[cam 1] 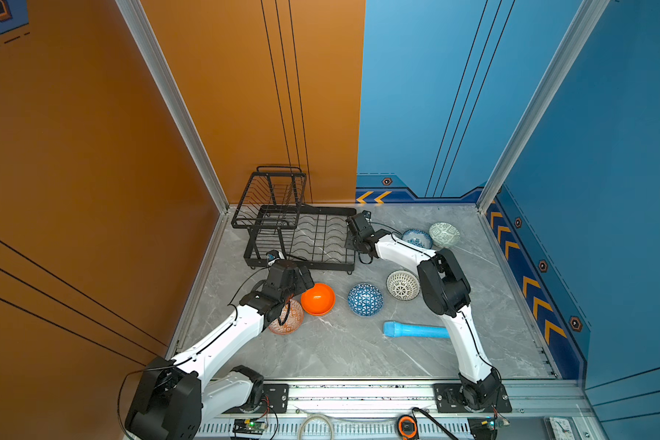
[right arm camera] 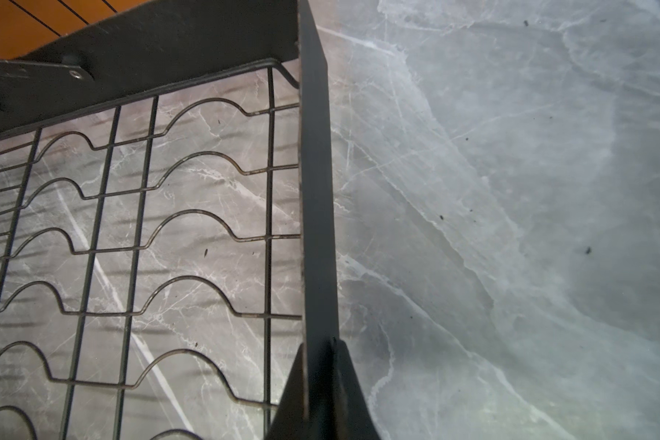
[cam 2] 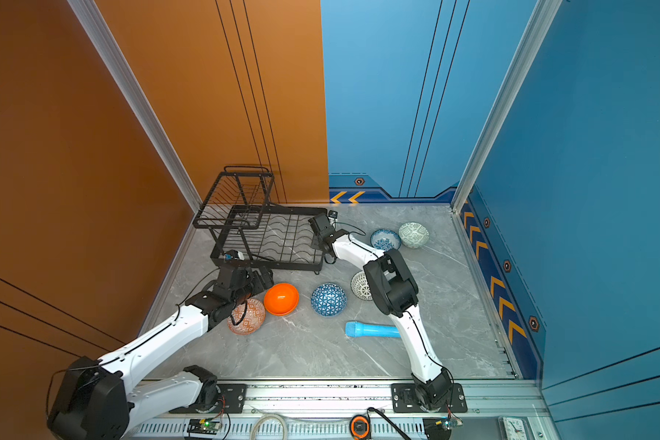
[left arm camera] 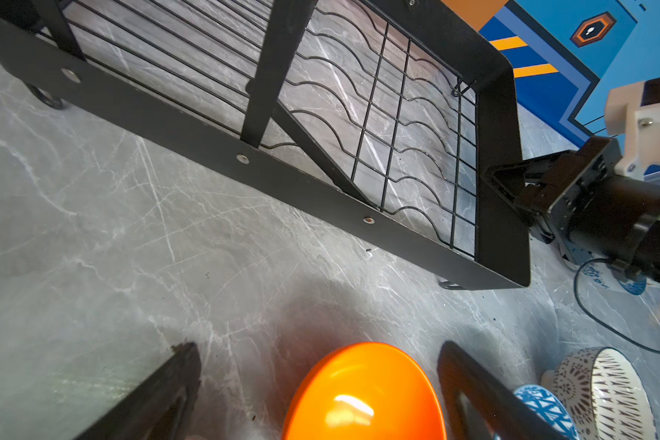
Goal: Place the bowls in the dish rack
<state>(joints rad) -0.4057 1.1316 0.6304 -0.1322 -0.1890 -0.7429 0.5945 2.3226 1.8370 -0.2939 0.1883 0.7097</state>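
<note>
bowls were all out on the table [cam 1: 321,354] when i looked, six of them, and none sat in the dish rack [cam 1: 322,210] yet. so i think the job was only starting. my left claw [left arm camera: 317,354] was open wide and up off the table, with the plain orange bowl [cam 1: 318,299] below and beyond its fingers, not squeezed. my right claw [right arm camera: 319,354] was shut tight on the side wall of the rack, maybe to stop it sliding. the orange diamond bowl [cam 1: 288,318] lay just beside the plain one. the blue triangle bowl [cam 1: 365,300], dotted bowl [cam 1: 402,285], blue flower bowl [cam 1: 417,238] and green bowl [cam 1: 444,234] sat further right.
</note>
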